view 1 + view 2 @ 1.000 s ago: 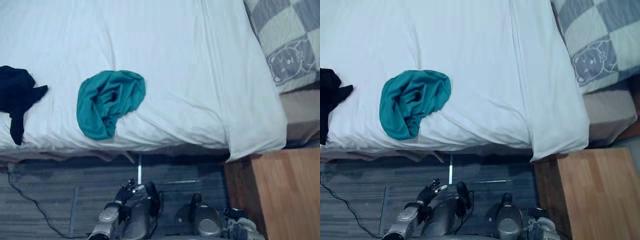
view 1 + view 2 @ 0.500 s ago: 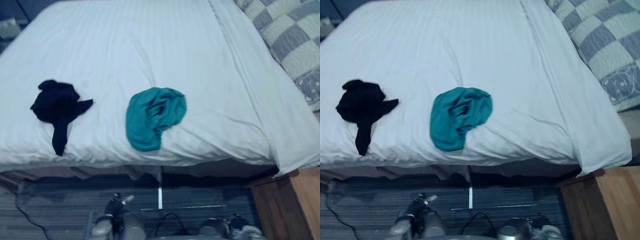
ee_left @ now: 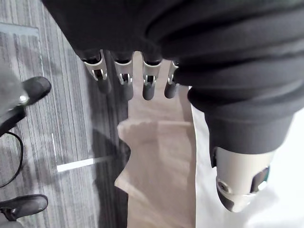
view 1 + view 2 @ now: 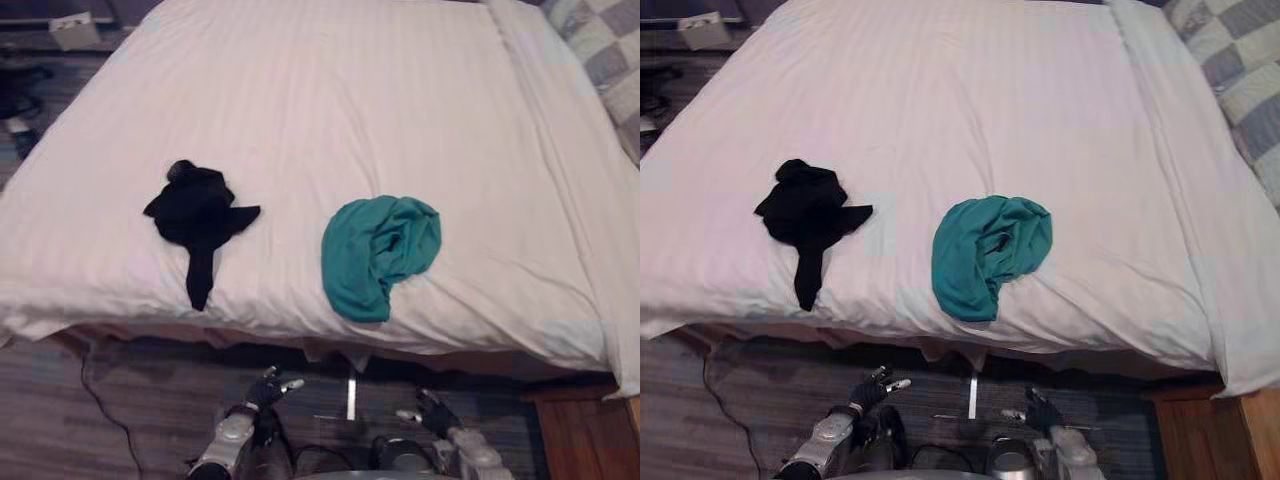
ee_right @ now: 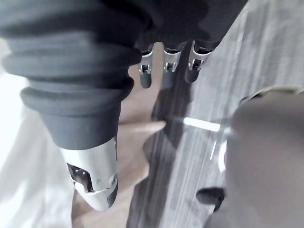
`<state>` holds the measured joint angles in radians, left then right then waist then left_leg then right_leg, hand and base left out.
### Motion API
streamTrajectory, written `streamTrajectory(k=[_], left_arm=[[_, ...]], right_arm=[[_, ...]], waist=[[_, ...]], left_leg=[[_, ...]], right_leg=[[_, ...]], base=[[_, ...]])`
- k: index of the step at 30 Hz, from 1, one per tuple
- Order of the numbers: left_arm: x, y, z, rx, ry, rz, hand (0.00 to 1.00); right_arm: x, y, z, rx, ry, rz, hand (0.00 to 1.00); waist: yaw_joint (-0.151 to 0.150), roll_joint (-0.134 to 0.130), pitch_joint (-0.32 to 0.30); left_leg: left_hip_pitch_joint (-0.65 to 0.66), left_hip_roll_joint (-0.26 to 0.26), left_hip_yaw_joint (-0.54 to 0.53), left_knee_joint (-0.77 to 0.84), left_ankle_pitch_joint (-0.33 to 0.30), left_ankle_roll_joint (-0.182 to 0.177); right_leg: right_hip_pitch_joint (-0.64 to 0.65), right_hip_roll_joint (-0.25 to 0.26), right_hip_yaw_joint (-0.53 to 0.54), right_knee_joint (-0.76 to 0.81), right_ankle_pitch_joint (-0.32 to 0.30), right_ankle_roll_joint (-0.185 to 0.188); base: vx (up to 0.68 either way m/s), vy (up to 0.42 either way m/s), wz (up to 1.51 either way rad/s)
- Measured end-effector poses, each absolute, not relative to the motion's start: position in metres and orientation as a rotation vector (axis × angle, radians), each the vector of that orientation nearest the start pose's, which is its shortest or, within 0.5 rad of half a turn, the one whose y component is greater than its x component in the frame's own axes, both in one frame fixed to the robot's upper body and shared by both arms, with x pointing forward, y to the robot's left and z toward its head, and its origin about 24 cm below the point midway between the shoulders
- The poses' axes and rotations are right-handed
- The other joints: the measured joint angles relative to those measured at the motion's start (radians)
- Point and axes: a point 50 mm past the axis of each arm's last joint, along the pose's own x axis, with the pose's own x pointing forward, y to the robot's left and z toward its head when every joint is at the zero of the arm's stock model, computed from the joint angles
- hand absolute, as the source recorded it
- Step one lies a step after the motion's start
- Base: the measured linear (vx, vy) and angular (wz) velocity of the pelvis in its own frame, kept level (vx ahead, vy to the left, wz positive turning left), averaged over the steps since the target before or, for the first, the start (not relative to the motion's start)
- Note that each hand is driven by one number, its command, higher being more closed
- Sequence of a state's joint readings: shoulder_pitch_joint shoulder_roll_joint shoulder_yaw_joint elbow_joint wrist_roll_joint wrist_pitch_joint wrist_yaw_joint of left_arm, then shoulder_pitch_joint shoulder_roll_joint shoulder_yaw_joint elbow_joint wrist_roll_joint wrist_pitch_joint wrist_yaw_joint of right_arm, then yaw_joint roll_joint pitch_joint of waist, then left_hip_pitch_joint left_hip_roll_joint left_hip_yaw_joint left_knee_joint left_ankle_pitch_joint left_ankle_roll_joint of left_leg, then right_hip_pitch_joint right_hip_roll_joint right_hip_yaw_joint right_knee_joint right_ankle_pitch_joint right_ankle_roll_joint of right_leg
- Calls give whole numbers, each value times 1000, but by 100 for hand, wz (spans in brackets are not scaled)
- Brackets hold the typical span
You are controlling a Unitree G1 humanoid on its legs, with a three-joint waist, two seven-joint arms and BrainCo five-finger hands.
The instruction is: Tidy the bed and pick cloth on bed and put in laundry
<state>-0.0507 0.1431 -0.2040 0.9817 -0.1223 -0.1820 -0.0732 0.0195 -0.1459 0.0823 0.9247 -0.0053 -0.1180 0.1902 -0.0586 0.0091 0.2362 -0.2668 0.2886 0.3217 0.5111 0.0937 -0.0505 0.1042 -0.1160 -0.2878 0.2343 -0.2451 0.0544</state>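
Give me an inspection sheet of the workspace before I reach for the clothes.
Surface: bed, white cover, lightly wrinkled.
Job's things: teal cloth bunched near the front edge; black cloth crumpled to its left, apart from it.
Clutter: checked bedding at the far right corner.
Hands: left hand and right hand open, low over the floor, holding nothing.
Cables: black cable on the floor, lower left.
Surroundings: grey striped floor; wooden furniture at right; white box on the floor, far left.

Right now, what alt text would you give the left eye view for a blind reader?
A teal cloth and a black cloth lie apart near the front edge of a white bed, the black one to the left. Below that edge, over the floor, the left hand and right hand hang open, holding nothing.
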Motion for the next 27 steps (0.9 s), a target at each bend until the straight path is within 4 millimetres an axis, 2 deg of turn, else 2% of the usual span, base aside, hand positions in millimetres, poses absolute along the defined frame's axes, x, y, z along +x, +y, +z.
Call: streamTrajectory(k=[1, 2, 4, 5, 6, 7, 8, 9, 10, 11, 12, 13, 14, 15, 16, 17, 18, 20, 21, 24, 26, 27], left_arm=[[160, 166, -134, 71, 796, -162, 0], [155, 165, -136, 63, 808, -170, 0], [149, 163, -139, 41, 824, -211, 0], [149, 163, -138, 41, 818, -213, 0], [150, 161, -138, 37, 810, -222, 0], [155, 155, -137, 36, 791, -246, 0], [155, 153, -137, 43, 790, -263, 0], [155, 146, -137, 57, 796, -302, 0], [153, 136, -139, 59, 812, -328, 0], [154, 133, -140, 66, 822, -334, 0], [157, 130, -141, 91, 838, -332, 0], [162, 133, -139, 108, 829, -321, 0], [158, 136, -141, 115, 842, -298, 0], [150, 151, -145, 128, 879, -250, 0], [148, 158, -145, 142, 889, -233, 0], [148, 167, -145, 165, 899, -207, 0], [152, 167, -144, 169, 892, -209, 0], [154, 159, -143, 154, 881, -222, 0], [156, 152, -142, 148, 868, -238, 0], [147, 140, -146, 133, 887, -242, 0], [136, 145, -151, 133, 937, -191, 0], [134, 152, -152, 102, 956, -111, 0]], right_arm=[[150, -177, -137, -101, 863, 215, 0], [148, -177, -139, -101, 873, 207, 0], [154, -175, -138, -96, 867, 181, 0], [157, -175, -137, -95, 858, 176, 0], [160, -176, -136, -88, 852, 162, 0], [159, -178, -138, -88, 871, 150, 0], [157, -179, -139, -91, 880, 148, 0], [155, -181, -140, -90, 893, 138, 0], [159, -185, -139, -93, 890, 130, 0], [158, -185, -139, -94, 895, 129, 0], [157, -185, -140, -101, 903, 138, 0], [157, -178, -142, -92, 910, 156, 0], [160, -170, -141, -107, 903, 212, 0], [163, -157, -140, -136, 897, 298, 0], [163, -152, -140, -141, 897, 323, 0], [164, -146, -140, -130, 891, 336, 0], [163, -146, -140, -126, 897, 331, 0], [165, -151, -139, -131, 892, 319, 0], [163, -153, -139, -129, 892, 314, 0], [160, -159, -140, -120, 893, 286, 0], [157, -161, -142, -114, 908, 242, 0], [154, -165, -144, -99, 925, 194, 0]], waist=[[15, 19, 4], [21, 13, 4], [13, 38, -5], [10, 36, -4], [8, 26, -4], [4, 17, -3], [4, 17, -3], [2, 16, -3], [-18, 33, -9], [-24, 36, -12], [-27, 28, -22], [-7, 4, -18], [26, 3, -22], [39, -4, -27], [42, -9, -30], [39, -14, -34], [11, -1, -37], [-15, 5, -45], [-24, 26, -50], [-11, 42, -58], [-9, 39, -59], [-6, 35, -63]], left_leg=[[-5, 23, -23, 83, 3, 5], [6, 26, -34, 85, -12, 3], [79, 24, -52, -25, -55, -7], [86, 28, -63, -49, -55, -7], [92, 32, -128, -95, -55, -7], [104, 52, -217, -128, -54, -7], [111, 58, -246, -136, -54, -6], [140, 79, -280, -148, -55, -7], [162, 87, -272, -148, -67, -43], [176, 87, -252, -141, -120, -119], [194, 72, -170, -129, -239, -205], [200, 64, -129, -115, -255, -197], [219, 61, -63, -121, -264, -181], [259, 59, -3, -154, -256, -166], [275, 58, 14, -177, -248, -160], [285, 56, 34, -219, -229, -152], [278, 37, 15, -280, -198, -126], [278, -5, -16, -379, -133, -105], [283, -37, -44, -461, -78, -94], [289, -62, -64, -515, -34, -85], [299, -64, -81, -520, -32, -84], [304, -66, -91, -525, -30, -82]], right_leg=[[49, -2, 21, 3, -4, -3], [54, -9, 29, 9, -6, -1], [23, -38, 77, 57, -7, 1], [7, -47, 94, 69, -7, 1], [-28, -66, 137, 97, -6, 1], [-58, -83, 185, 124, -10, 21], [-66, -87, 204, 136, -17, 35], [-86, -106, 243, 173, -49, 90], [-116, -127, 268, 221, -68, 126], [-128, -139, 269, 234, -67, 139], [-161, -183, 264, 243, -33, 181], [-180, -211, 256, 243, -5, 171], [-201, -236, 200, 227, 52, 112], [-205, -234, 67, 230, 83, 53], [-204, -214, 26, 231, 79, 59], [-184, -151, -9, 211, 47, 97], [-167, -69, 34, 149, 21, 89], [-153, -12, 125, 69, 34, 69], [-141, 8, 167, 22, 53, 38], [-139, -4, 154, 17, 56, 51], [-110, -7, 134, 10, 55, 52], [-95, -7, 123, 1, 55, 52]], base=[[4, 31, -21], [14, 60, -46], [37, 111, -70], [26, 164, -70], [-16, 241, -60], [-18, 326, -59], [-12, 434, -62], [-19, 501, -59], [-26, 536, -51], [-69, 576, -41], [-85, 451, -45], [-141, 510, -99], [-131, 437, -144], [-118, 398, -137], [-75, 288, -103], [-97, 186, -20], [-89, 137, 12], [-70, 86, 74], [-42, 68, 82], [14, 21, 40], [54, -10, 35], [67, -9, 27]])
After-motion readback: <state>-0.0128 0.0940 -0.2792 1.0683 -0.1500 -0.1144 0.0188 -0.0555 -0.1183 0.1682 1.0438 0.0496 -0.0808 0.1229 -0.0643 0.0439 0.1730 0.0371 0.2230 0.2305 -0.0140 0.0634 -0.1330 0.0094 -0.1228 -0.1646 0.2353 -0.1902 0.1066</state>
